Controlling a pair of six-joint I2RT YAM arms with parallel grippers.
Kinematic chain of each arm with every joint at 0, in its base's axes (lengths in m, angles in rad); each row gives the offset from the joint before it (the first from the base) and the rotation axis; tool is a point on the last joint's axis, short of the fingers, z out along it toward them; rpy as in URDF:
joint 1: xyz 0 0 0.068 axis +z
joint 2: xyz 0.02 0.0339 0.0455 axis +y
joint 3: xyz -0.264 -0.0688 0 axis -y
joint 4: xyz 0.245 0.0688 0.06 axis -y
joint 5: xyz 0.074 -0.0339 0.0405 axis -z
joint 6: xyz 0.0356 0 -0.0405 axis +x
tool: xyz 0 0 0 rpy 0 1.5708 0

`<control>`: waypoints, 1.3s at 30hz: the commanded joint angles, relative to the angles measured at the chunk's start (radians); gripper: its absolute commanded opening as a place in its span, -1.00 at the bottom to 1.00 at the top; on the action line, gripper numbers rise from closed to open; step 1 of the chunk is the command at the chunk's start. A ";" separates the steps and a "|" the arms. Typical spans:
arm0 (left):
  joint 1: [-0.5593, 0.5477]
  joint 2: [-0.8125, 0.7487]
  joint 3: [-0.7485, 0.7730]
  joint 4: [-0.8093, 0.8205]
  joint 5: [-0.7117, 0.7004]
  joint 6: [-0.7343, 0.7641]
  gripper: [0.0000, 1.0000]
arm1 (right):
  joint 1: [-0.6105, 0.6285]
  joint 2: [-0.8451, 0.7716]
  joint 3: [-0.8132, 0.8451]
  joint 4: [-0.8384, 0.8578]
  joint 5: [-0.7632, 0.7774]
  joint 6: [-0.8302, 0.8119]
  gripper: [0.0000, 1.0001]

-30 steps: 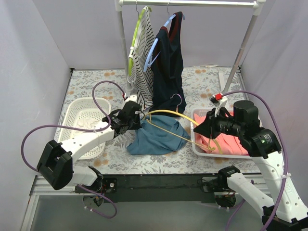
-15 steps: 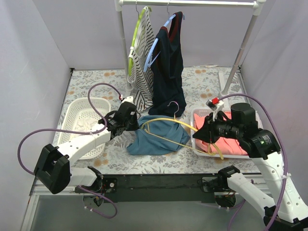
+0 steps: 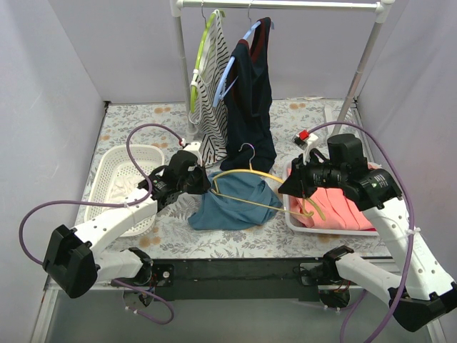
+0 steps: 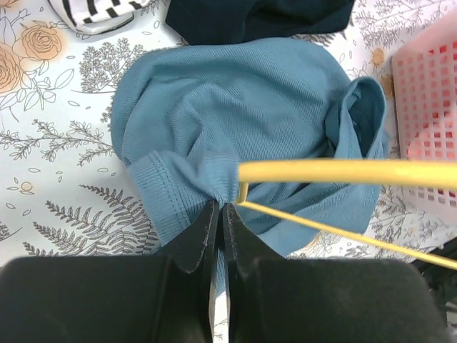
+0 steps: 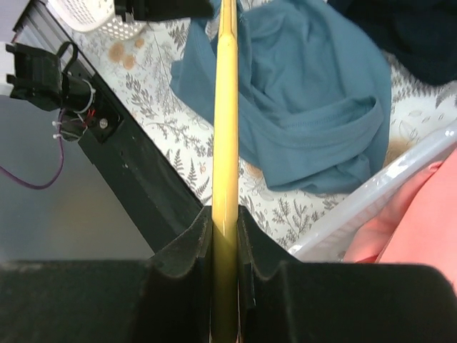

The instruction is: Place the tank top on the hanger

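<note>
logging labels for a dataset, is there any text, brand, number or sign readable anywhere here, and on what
None: no view shows any readable text.
The tank top, the hanger, the white basket and the floral table cover show no words, labels, brands or numbers.

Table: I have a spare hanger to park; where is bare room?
Bare table: the far left corner behind the white basket; the far right, between the navy garment and the right rack leg. Crowded: the middle, around tank top and hanger.
</note>
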 commanded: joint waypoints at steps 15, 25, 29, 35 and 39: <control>0.006 -0.140 0.042 -0.116 -0.227 0.053 -1.00 | 0.007 -0.072 -0.141 0.172 -0.181 0.006 -0.97; 0.006 -0.259 0.010 -0.025 0.002 0.126 -1.00 | 0.007 -0.108 -0.234 0.383 -0.184 0.148 -0.97; 0.006 -0.296 0.012 -0.009 0.040 0.131 -1.00 | 0.007 -0.126 -0.303 0.560 -0.192 0.217 -0.97; 0.006 -0.304 0.015 -0.029 0.022 0.123 -1.00 | 0.010 -0.141 -0.409 0.730 -0.213 0.300 -0.97; 0.006 -0.321 0.019 -0.026 -0.012 0.103 -1.00 | 0.051 -0.167 -0.498 0.896 -0.207 0.372 -0.97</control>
